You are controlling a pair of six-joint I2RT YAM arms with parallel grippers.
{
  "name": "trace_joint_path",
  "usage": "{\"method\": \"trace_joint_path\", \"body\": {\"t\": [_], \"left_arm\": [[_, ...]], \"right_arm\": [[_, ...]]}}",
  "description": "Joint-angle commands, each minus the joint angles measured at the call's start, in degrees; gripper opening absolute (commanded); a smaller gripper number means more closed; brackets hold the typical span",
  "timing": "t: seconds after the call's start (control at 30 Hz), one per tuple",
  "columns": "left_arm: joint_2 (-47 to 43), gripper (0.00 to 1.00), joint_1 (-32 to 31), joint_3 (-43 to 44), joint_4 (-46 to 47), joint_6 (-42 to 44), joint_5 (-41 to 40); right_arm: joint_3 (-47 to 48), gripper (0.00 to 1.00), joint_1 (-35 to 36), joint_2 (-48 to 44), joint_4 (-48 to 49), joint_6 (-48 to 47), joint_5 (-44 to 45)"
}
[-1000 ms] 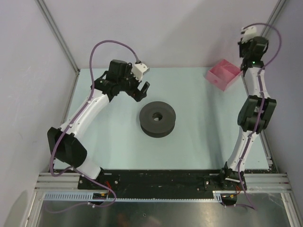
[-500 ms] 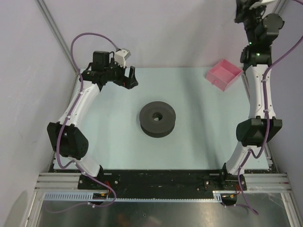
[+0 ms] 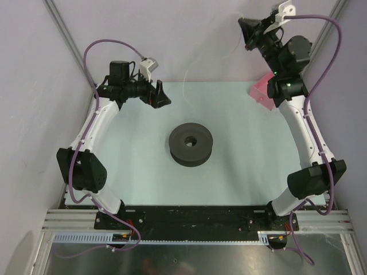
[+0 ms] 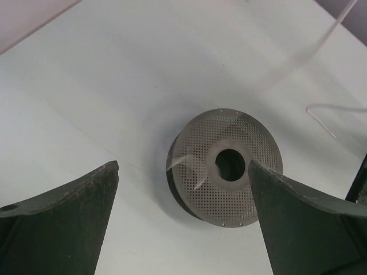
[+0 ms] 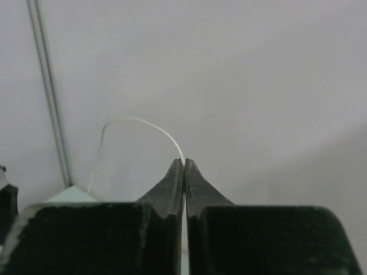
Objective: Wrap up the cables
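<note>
the right wrist view alone shows the grip: the right end effector (image 5: 184, 164) is clenched on the cable (image 5: 135, 120), 1 hair-fine whitish wire that arcs up from the fingertips and drops away to the left. the left wrist view shows more of that wire hanging in the air in front of the dark grey spool (image 4: 252, 192), and the left end effector (image 4: 183, 167) released, its 2 fingers wide apart with nothing between them. from above the wire is only a faint line near the back wall, and the right arm hides part of the pink box (image 3: 259, 91). half a second earlier that box was uncovered and the right end effector was up in the far right corner; it has since swung left, while the spool has stayed put
</note>
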Motion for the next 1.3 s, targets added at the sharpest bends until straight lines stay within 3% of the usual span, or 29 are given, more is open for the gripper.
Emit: {"method": "trace_joint_path", "body": {"t": [0.0,0.2,0.43,0.73,0.9,1.1,1.27], "left_arm": [[-4.64,0.99,0.47,-3.17,3.19,5.83,7.72],[-4.21,0.99,0.48,-6.88,4.42,8.24,8.86],[-3.49,0.99,0.34,-12.43,4.40,12.85,5.98],[-3.10,0.99,0.14,-14.31,4.40,12.34,5.34],[-2.41,0.99,-1.02,-14.29,4.40,12.67,3.46],[1.26,0.97,-9.68,-11.77,4.60,16.61,-0.91],[9.49,0.92,-19.53,-3.48,4.70,17.69,-5.48]], "right_arm": [[-6.33,0.00,1.05,-1.68,-1.57,6.21,0.00],[-17.89,0.00,0.79,-3.23,-7.58,6.34,1.33],[-25.18,0.00,-6.28,-2.36,-20.46,5.59,1.15],[-27.85,0.00,-15.91,1.94,-23.69,4.28,9.50],[-29.60,0.00,-18.36,2.51,-28.41,4.18,7.99],[-34.70,0.00,-19.14,-0.19,-34.42,3.60,5.20],[-39.00,0.00,-21.50,-4.02,-36.25,2.11,5.83]]}}
